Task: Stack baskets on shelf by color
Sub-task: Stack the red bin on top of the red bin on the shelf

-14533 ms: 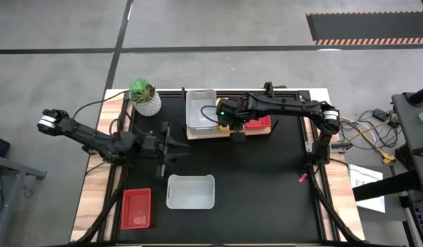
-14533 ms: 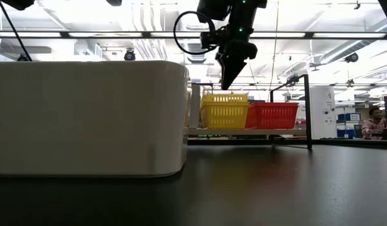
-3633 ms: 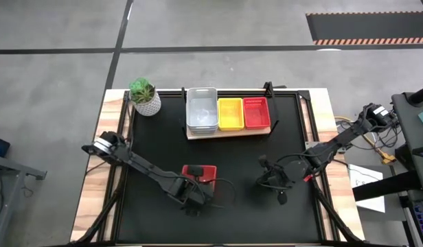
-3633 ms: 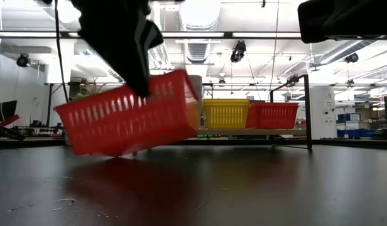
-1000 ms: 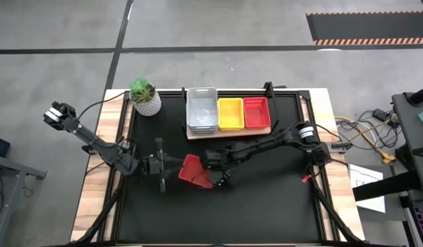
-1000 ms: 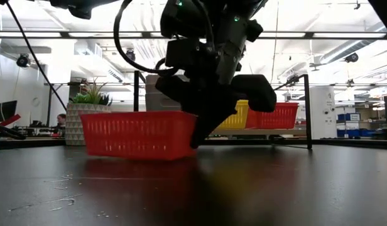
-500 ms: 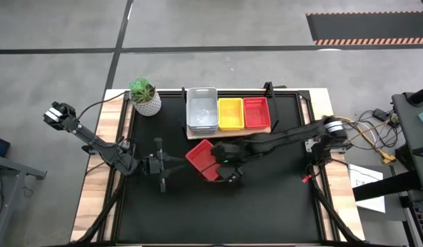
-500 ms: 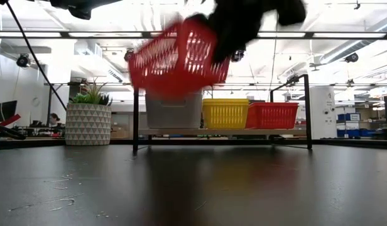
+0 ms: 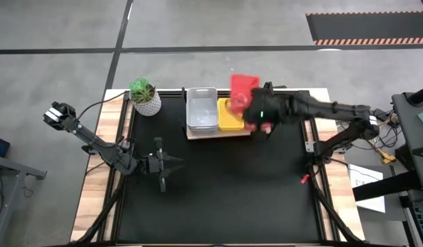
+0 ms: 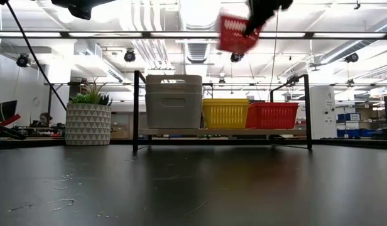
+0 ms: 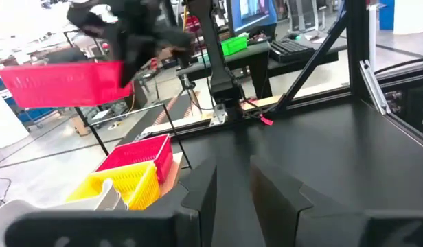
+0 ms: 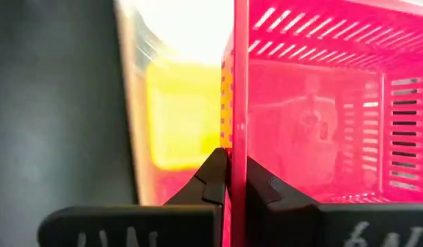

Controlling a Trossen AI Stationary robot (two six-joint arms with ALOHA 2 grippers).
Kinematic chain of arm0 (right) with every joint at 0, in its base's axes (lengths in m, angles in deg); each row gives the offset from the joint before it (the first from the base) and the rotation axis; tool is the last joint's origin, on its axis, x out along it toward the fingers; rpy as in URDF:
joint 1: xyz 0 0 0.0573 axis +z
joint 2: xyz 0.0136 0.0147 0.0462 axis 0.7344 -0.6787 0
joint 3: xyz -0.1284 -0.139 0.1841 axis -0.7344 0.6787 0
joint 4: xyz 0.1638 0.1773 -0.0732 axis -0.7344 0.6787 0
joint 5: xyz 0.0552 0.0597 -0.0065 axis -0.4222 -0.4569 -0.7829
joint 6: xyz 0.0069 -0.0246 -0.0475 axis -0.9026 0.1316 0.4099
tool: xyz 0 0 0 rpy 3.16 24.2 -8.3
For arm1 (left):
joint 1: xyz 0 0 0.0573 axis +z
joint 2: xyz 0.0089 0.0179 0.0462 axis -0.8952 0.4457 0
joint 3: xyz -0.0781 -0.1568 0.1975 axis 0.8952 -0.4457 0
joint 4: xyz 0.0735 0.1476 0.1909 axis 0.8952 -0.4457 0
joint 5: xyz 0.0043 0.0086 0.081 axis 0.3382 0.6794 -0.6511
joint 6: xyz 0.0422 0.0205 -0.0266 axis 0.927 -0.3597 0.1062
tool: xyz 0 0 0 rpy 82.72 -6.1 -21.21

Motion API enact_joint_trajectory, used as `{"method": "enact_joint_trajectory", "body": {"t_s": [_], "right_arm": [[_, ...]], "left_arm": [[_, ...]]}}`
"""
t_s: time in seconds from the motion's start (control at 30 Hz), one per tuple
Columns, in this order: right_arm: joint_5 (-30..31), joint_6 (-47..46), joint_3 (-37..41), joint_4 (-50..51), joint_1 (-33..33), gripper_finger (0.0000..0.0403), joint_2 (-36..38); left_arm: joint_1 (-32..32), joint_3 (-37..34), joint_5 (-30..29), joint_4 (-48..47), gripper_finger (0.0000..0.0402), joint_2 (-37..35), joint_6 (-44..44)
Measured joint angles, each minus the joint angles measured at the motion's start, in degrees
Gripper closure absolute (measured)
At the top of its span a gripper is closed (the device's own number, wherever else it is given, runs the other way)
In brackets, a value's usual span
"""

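Observation:
My right gripper is shut on a red basket, carried high over the shelf; the low view shows this basket well above the stacks. On the shelf stand a grey-white stack, a yellow stack and a red stack. From above, the red stack is mostly hidden under the right arm. My left gripper is open above the mat's left half, well clear of the baskets. My right gripper pinches one side wall of the red basket at its rim, one finger outside and one finger inside. The basket is lifted clear, tilted, above the shelf's yellow and red stacks.
A green plant in a white pot stands at the table's far left corner, left of the shelf. Black frame posts rise at the shelf's ends. The black mat stretches between the shelf and the near edge.
My right gripper has lifted the red basket from the middle of the mat and swung it up and toward the far edge, until it hangs over the shelf. The basket has tipped and turned on the way. My left arm has kept still.

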Motion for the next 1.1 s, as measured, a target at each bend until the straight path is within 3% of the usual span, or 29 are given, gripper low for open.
{"method": "enact_joint_trajectory", "body": {"t_s": [0.1,0.2,0.3,0.37,0.8,1.1], "right_arm": [[-3.51,-0.65,1.30,2.25,-8.21,0.0394,0.75],[-12.53,1.22,4.04,1.01,-15.66,0.0394,0.56],[-20.22,3.20,6.33,-0.05,-20.98,0.0394,-0.75],[-21.53,3.98,7.62,0.00,-23.04,0.0394,-1.84],[-22.50,3.29,8.97,9.61,-24.71,0.0394,-4.91],[-25.47,4.26,11.25,9.35,-24.69,0.0394,-4.84]], "left_arm": [[0.00,0.00,0.01,-0.04,0.0330,0.00,0.00],[0.01,0.00,0.02,-0.03,0.0330,0.00,0.00],[0.00,0.00,0.00,-0.04,0.0330,0.00,-0.09],[0.00,0.00,0.02,-0.06,0.0330,0.00,-0.13],[0.00,0.00,0.02,-0.06,0.0330,0.00,-0.20],[0.00,0.00,0.02,-0.11,0.0330,0.13,-0.22]]}}
